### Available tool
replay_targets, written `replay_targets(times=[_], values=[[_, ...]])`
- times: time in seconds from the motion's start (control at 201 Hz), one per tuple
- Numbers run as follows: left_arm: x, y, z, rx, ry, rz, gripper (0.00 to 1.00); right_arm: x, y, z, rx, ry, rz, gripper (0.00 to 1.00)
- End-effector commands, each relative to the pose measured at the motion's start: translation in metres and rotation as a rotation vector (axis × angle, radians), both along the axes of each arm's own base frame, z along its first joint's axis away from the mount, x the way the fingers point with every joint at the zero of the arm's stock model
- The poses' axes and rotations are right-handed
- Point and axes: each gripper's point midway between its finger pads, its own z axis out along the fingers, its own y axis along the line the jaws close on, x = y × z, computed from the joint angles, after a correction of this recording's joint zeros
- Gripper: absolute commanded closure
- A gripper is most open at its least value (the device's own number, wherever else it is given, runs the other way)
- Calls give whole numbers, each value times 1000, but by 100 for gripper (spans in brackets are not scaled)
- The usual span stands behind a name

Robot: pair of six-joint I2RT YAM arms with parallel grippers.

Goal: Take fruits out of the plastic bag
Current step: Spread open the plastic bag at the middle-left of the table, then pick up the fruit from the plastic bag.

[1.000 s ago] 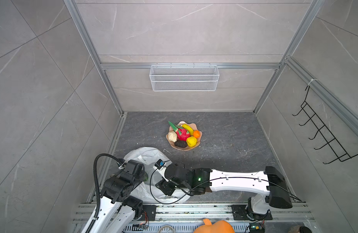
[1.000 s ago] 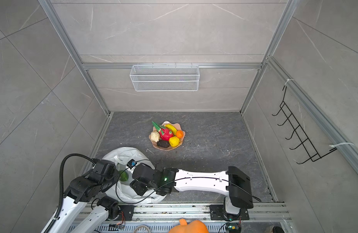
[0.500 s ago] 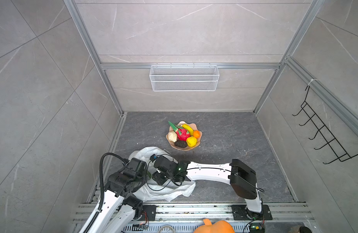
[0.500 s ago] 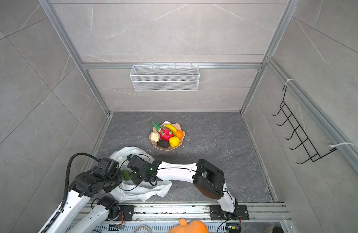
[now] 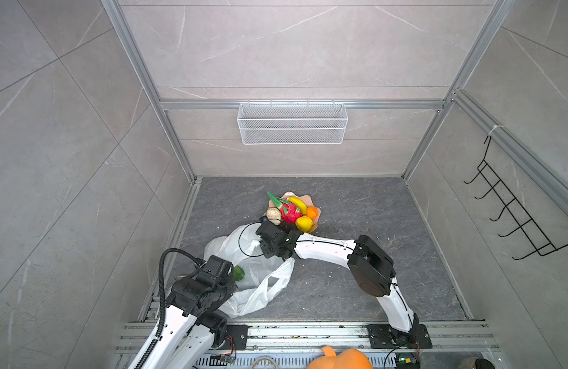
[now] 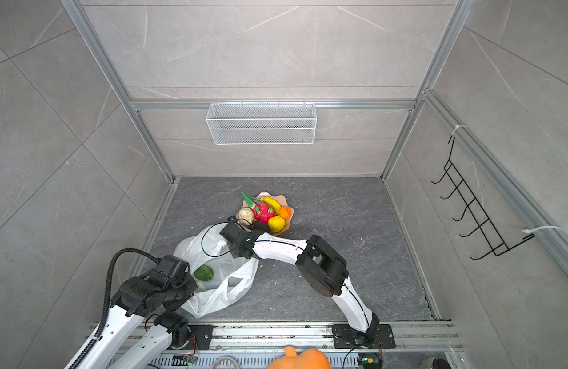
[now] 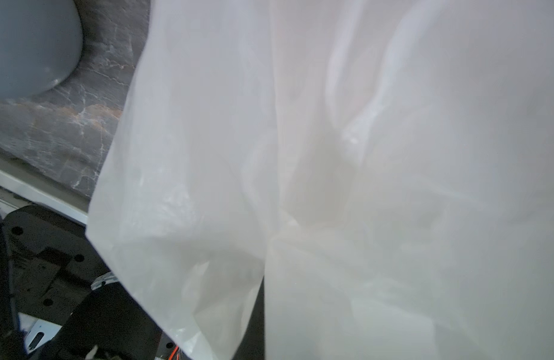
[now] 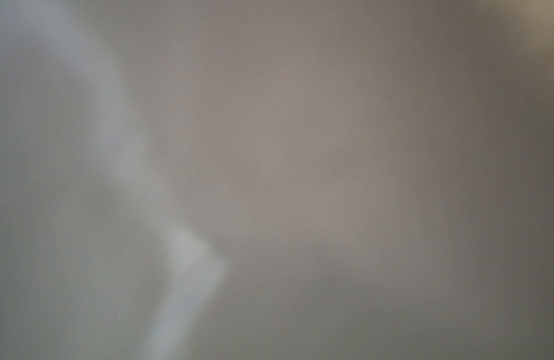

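The white plastic bag (image 5: 260, 281) lies crumpled on the dark floor at the front left. A green fruit (image 6: 203, 273) shows in its opening, right next to my left gripper (image 5: 224, 275). The left jaws are hidden under the wrist. In the left wrist view the bag (image 7: 332, 156) fills the picture and its folds gather toward the jaws. My right gripper (image 5: 266, 238) is at the bag's far edge, close to the peach bowl (image 5: 310, 198) that holds several fruits (image 5: 290, 211). Its fingers are hidden, and the right wrist view shows only blurred plastic (image 8: 269, 156).
A white wire basket (image 5: 292, 123) hangs on the back wall and a black hook rack (image 5: 513, 217) on the right wall. An orange pumpkin (image 5: 340, 359) sits by the front rail. The aluminium frame (image 5: 183, 220) runs close along the bag's left side.
The right arm has swung from the bag's near side to its far edge by the bowl. The left gripper stays at the bag, and more of the bag now shows.
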Motion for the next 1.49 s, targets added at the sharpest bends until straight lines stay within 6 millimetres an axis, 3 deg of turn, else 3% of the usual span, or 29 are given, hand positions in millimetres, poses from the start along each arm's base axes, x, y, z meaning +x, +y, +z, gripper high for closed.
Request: replay_targets(times=[0.0,0.169,0.239,0.458,0.557,0.652,0.761,0.906,1.189,1.324,1.488], values=[[-8,3,-3,10,37,22,100,-3,-19,33,6,-71,-46,43],[-5,-7,-10,10,89,-30,100,-4,-56,59,22,-146,-120,43],[-6,-9,-11,17,91,-46,100,-16,-54,71,70,-151,-50,43],[-15,-8,-16,53,98,-57,100,-103,4,99,211,-52,299,37],[-18,-9,-21,95,133,-77,100,-137,26,99,252,14,407,35],[-20,-8,-27,105,120,-58,100,-154,45,87,265,67,441,35],[-19,-6,-26,100,94,-41,100,-159,66,70,266,106,461,33],[-19,1,-22,115,73,-14,100,-148,82,52,215,106,435,25],[-13,7,-14,113,0,16,100,-122,97,21,148,95,351,15],[-13,7,-13,111,-5,18,100,-117,103,13,132,116,309,9],[-12,7,-12,110,-15,22,100,-118,100,-13,92,171,258,8]])
